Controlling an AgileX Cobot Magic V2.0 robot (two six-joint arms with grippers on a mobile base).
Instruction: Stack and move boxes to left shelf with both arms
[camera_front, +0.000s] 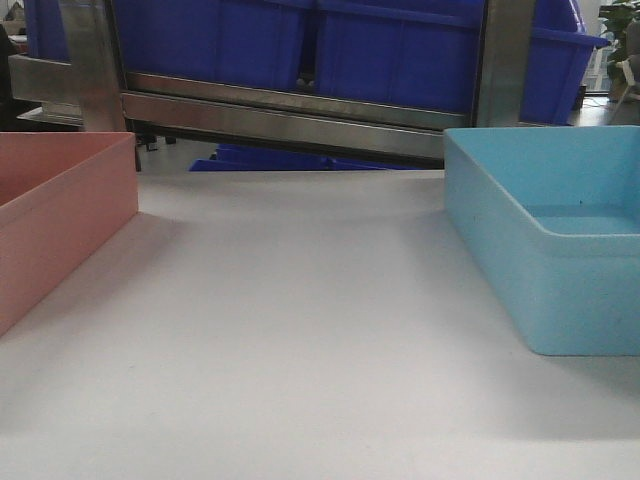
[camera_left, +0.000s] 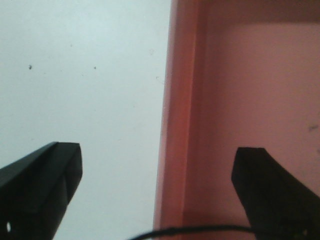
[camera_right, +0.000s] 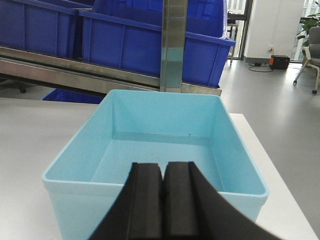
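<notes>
The salmon pink tub (camera_front: 60, 210) sits at the left of the white table, the light sky blue tub (camera_front: 560, 240) at the right. In the left wrist view my left gripper (camera_left: 157, 165) is open and looks straight down: one finger is over the bare table, the other over the pink tub's inside (camera_left: 250, 90), with the tub's wall between them. In the right wrist view my right gripper (camera_right: 163, 172) is shut and empty, hovering at the near rim of the blue tub (camera_right: 165, 145). Neither gripper shows in the front view. The roller shelf is behind the table.
Behind the table stands a steel-framed rack (camera_front: 290, 115) with a brushed-metal rail holding dark blue bins (camera_front: 400, 50). A steel post (camera_right: 173, 45) rises behind the blue tub. The white table (camera_front: 300, 330) spreads between the tubs. Open floor lies to the right (camera_right: 280, 110).
</notes>
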